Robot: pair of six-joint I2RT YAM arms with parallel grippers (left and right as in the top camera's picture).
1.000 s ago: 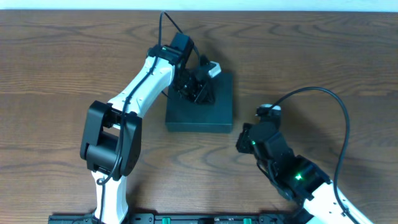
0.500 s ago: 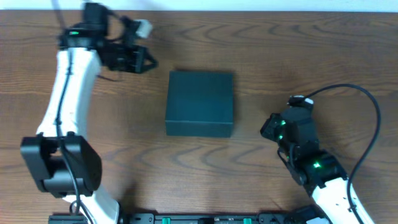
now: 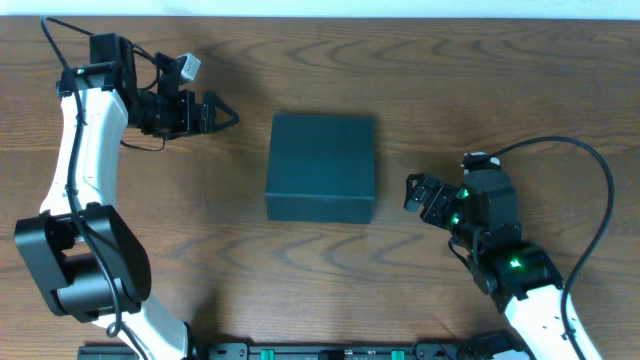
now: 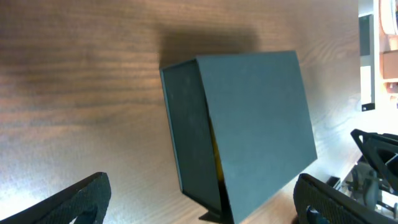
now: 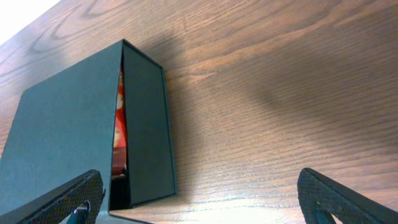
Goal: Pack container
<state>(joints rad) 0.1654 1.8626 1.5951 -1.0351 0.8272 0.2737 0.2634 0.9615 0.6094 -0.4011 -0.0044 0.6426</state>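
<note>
The dark-teal container (image 3: pixel 321 167) lies mid-way across the wooden table (image 3: pixel 500 80), lid slightly ajar over something red (image 5: pixel 118 134); left gripper (image 3: pixel 225 113) and right gripper (image 3: pixel 412 192) flank it, untouching, jaws spread, empty

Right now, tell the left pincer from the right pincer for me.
The left pincer sits left of the container, level with its far edge; the right pincer sits right of it, near its front edge. The left points rightward, the right leftward. Both are open, empty and apart from it.
</note>
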